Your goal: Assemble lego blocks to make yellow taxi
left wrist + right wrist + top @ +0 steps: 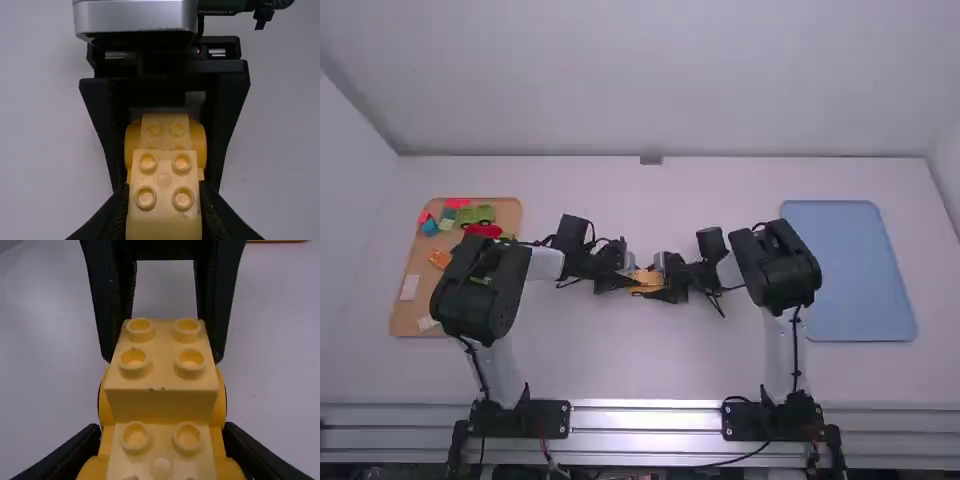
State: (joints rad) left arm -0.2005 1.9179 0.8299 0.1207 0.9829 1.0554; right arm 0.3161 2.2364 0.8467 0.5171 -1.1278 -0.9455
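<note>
Near the table's middle, my left gripper (pixel 628 272) and right gripper (pixel 666 279) face each other with a yellow car piece (pixel 645 281) between them. A yellow block (pixel 164 166) with round studs is gripped on both sides by my left gripper (pixel 164 202) in the left wrist view. Behind it, the right gripper's fingers flank the car base (pixel 165 125). From the right wrist view, the block (pixel 162 352) sits at the raised far end of the car base (pixel 161 442), whose sides my right gripper (pixel 161 440) holds. Whether the block is fully pressed down, I cannot tell.
A tan tray (pixel 460 265) at the left carries several coloured pieces, among them a green one (pixel 476 215), a red one (pixel 483 231) and an orange one (pixel 440 258). At the right lies a blue tray (pixel 850 270).
</note>
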